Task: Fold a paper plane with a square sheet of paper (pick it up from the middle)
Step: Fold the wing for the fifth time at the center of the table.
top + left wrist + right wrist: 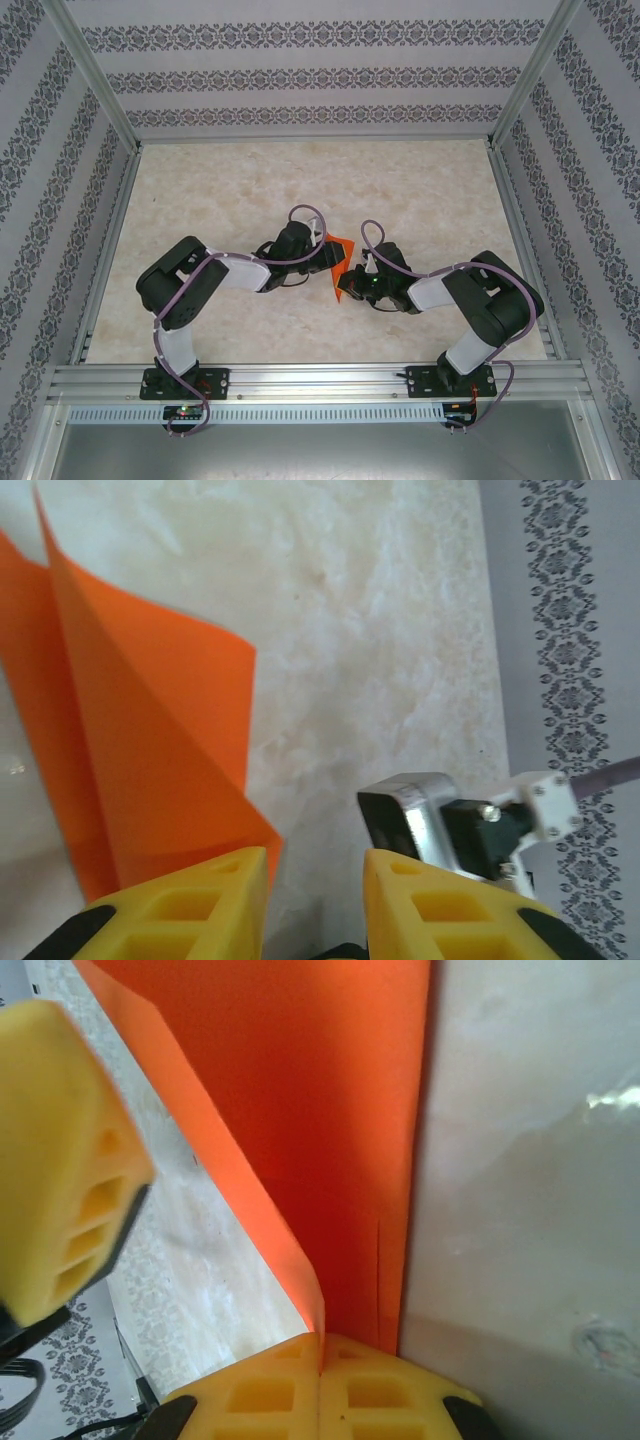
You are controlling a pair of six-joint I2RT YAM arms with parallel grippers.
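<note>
Right gripper (320, 1360) clamps the orange paper (330, 1110), seemingly light and floppy, best pinched at its fold; left gripper (315, 870) gapes alongside.

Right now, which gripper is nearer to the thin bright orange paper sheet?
Right. The right gripper has its jaws shut on the thin orange paper sheet; the left gripper is beside it, jaws apart, no paper between them.

Orange sheet (342, 250) largely occluded from above, fold shape too small to read; right wrist view crops its top, and the blurred yellow finger (60, 1160) at left is probably the other arm's.
</note>
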